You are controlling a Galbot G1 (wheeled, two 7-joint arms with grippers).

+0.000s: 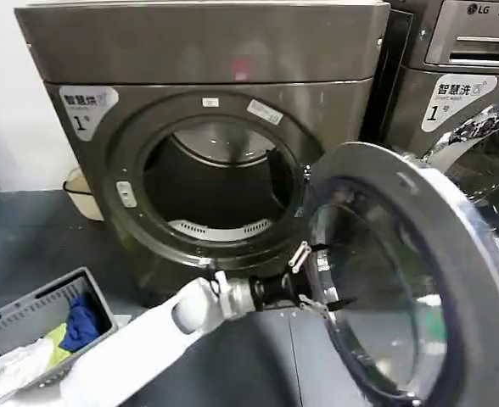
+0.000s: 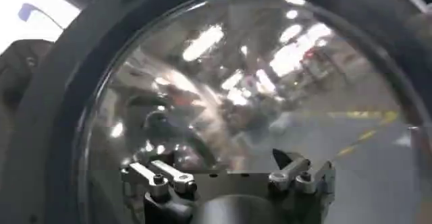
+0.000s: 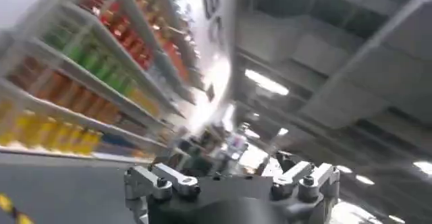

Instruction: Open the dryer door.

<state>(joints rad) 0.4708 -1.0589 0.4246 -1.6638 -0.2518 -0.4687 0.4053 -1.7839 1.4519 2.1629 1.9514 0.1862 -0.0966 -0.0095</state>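
The dryer door stands swung wide open to the right of the dryer's drum opening. Its grey inner frame and glass bowl face me. My left arm reaches in from the lower left. My left gripper is open at the near edge of the glass bowl, its fingers spread just off the rim and holding nothing. In the left wrist view the glass bowl sits close in front of the left gripper. My right gripper is open, pointing up towards a ceiling and shelves, away from the machine.
The LG-marked machine stands at the right, its chrome-rimmed door just behind the open door. A grey laundry basket with clothes sits on the floor at the lower left. A small bin is beside the dryer's left side.
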